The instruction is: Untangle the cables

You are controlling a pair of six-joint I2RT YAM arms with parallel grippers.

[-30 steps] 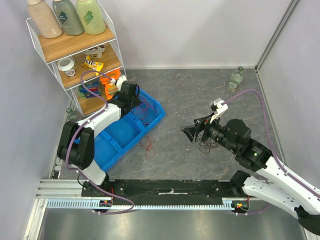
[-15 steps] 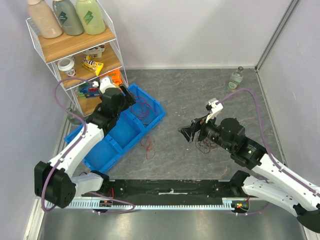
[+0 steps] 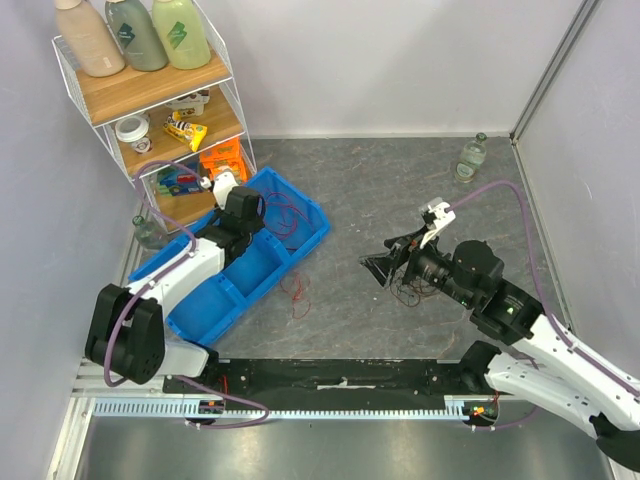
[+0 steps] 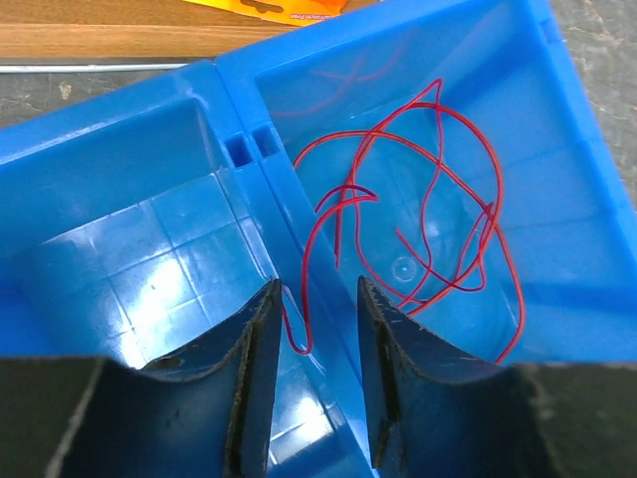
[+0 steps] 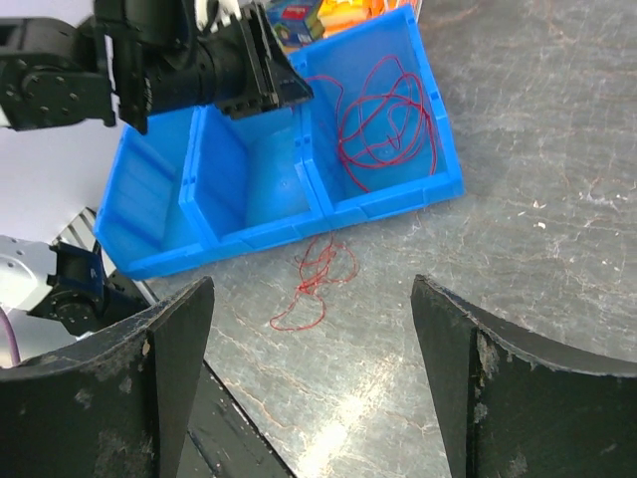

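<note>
Three bunches: red loop [image 4: 488, 209] in the blue bin [image 4: 249, 149] compartment just ahead of the left gripper [image 4: 317, 289]; red scribble [image 5: 317, 274] on bare table just outside the bin; dark tangle [image 3: 408, 290] tucked under the right gripper.
Left gripper: narrow gap, a red tail running into it, nothing clamped.
Right gripper: spread wide, empty.
Handling: featherlight, limp, springy, I'd judge. Pinch one free end, never the knot.
Hard to see: dark tangle half hidden; crossings too fine to count.

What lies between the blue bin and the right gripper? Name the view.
A red cable bunch lies on the table just outside the blue bin; otherwise the stretch to the right gripper is bare. Right wrist view shows it.
</note>
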